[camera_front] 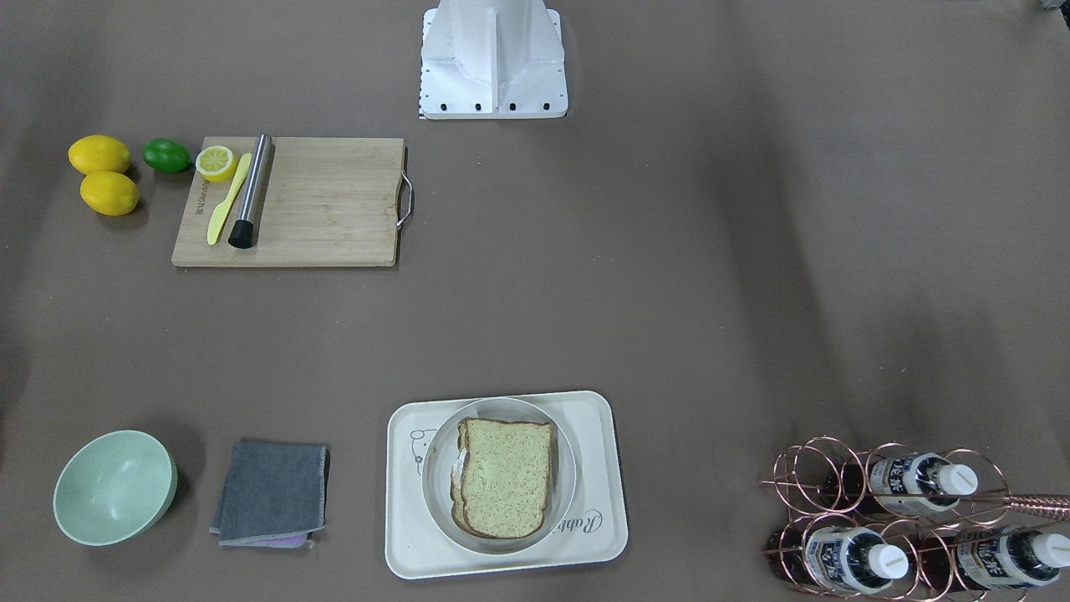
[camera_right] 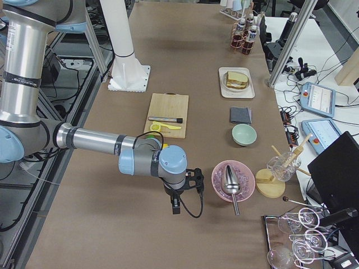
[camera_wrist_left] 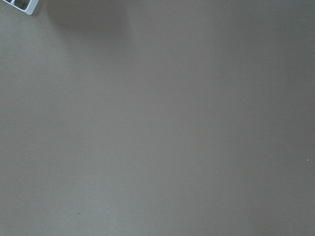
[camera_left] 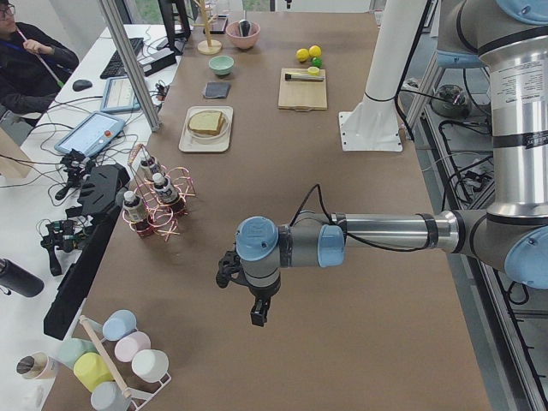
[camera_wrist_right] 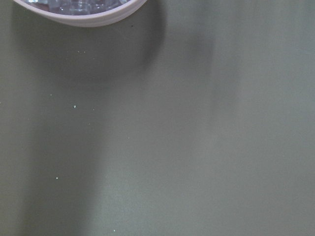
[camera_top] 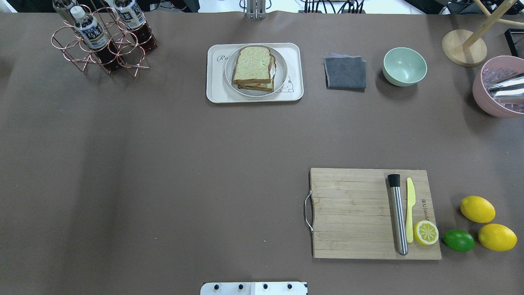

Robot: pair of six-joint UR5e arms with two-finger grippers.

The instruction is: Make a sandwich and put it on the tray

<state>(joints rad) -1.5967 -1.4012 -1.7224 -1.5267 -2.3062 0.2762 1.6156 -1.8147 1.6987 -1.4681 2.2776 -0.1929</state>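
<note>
Sandwich (camera_top: 254, 67) on plate (camera_top: 281, 65), plate on tray (camera_top: 215, 82), far-centre of table (camera_top: 163, 164). Bottle rack (camera_top: 98, 45) left of tray; cloth (camera_top: 345, 73), then bowl (camera_top: 405, 66), to its right. Cutting board (camera_top: 352, 213) near-right, carrying muddler (camera_top: 398, 215), knife (camera_top: 409, 209), lemon half (camera_top: 425, 232); lime (camera_top: 458, 240) and two lemons (camera_top: 477, 209) just right of it.

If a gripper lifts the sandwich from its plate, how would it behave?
The sandwich is loosely stacked slices with white filling showing at one edge, so the layers may shift if gripped unevenly. The bread looks soft and would probably squash. On the smooth plate, on the tray, a push would likely slide it.
</note>
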